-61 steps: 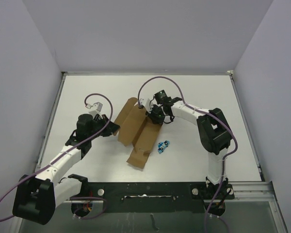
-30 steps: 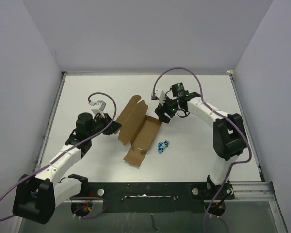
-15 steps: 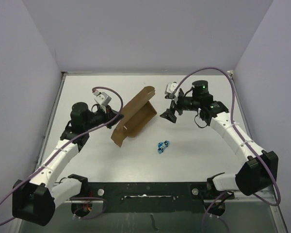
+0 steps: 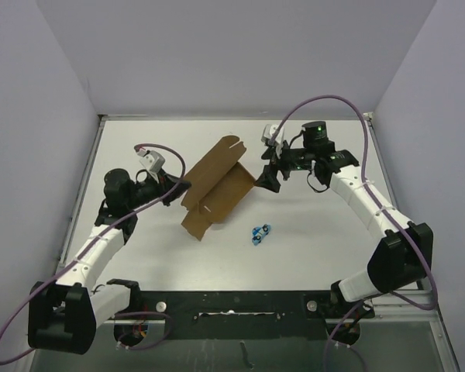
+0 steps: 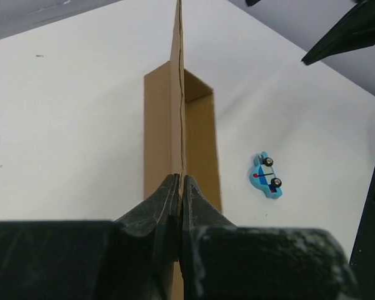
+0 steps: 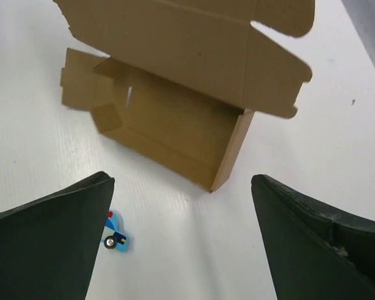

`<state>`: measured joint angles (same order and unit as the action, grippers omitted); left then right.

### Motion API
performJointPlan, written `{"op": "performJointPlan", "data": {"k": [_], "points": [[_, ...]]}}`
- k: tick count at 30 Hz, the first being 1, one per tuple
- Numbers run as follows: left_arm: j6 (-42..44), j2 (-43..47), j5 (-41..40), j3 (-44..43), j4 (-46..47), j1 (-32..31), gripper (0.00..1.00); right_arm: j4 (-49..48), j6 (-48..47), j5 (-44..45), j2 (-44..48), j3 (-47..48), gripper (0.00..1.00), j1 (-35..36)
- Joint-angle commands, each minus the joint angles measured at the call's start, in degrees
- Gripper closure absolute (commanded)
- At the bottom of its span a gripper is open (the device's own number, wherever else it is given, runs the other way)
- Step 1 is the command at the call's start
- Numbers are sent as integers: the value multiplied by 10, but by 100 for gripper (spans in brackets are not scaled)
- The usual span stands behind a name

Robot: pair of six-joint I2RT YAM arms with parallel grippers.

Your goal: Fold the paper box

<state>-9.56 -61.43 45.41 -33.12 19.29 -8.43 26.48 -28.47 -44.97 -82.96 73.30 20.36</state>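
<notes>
The paper box (image 4: 217, 186) is brown die-cut cardboard, partly folded, with one long panel standing up and a shallow tray part held above the table. My left gripper (image 4: 180, 186) is shut on the edge of the upright panel (image 5: 177, 112), its fingers (image 5: 197, 209) pinching the sheet seen edge-on. My right gripper (image 4: 268, 180) hangs open just right of the box's far end, touching nothing. In the right wrist view the box (image 6: 187, 94) lies ahead of the wide-apart fingers (image 6: 56, 231), with bare table between them.
A tiny blue toy car (image 4: 259, 232) lies on the white table (image 4: 325, 232) near the box's right side; it also shows as the car (image 5: 265, 176) and the car (image 6: 114, 232). Pale walls enclose the table on three sides.
The right gripper let go of the box, opened wide and pulled back to the right. The left gripper lifted and turned the box.
</notes>
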Motion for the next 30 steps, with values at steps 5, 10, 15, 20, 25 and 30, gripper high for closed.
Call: {"op": "performJointPlan", "data": {"k": [5, 10, 15, 20, 25, 30], "points": [[-36, 38, 80, -18, 88, 2, 100, -31, 34, -198, 2, -4, 2, -107], [-70, 39, 116, -43, 87, 0, 100, -88, -6, -272, 9, -44, 2, -128], [-55, 60, 128, -52, 44, -10, 100, 6, -130, -300, -40, 25, 2, -117], [-25, 56, 134, -60, 4, -18, 100, 62, -189, -338, -48, 38, 2, -115], [-6, 31, 145, -68, -24, -24, 100, 71, -219, -340, -56, 6, 2, -110], [6, 12, 154, -73, -38, -30, 100, 134, -272, -305, -98, 43, 2, -63]]}}
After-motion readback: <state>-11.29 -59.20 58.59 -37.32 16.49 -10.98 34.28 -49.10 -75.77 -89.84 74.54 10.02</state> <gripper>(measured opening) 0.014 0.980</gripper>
